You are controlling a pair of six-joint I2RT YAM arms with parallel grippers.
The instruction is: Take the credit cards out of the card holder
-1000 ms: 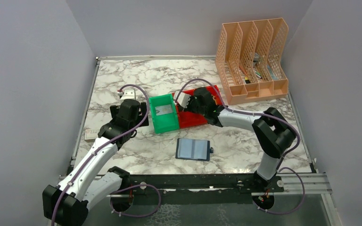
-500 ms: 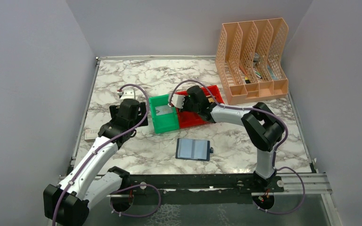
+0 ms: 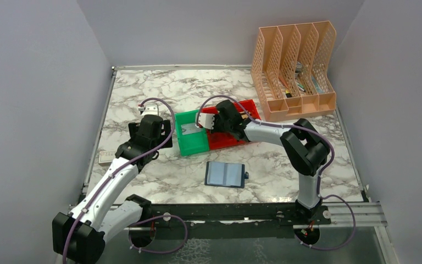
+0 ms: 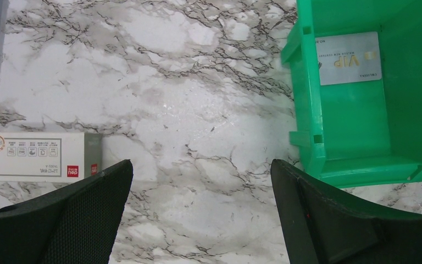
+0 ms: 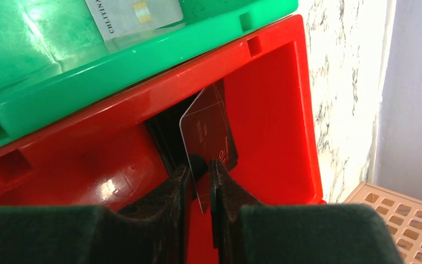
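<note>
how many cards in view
2: a silver card in the green bin, a dark red card between the fingers of the right gripper over the red bin. More may hide in the card holder.

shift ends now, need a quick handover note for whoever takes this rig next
Left gripper: open, empty, over the table beside the green bin.
Right gripper: jaws nearly closed around the dark red card, tilted inside the red bin; gripped or loose, cannot tell.
Card holder: lying open on the table's near side, untouched.
Done: silver card flat in the green bin; dark red card inside the red bin.
Left: confirm release, then check the holder for more cards; unclear from here.
</note>
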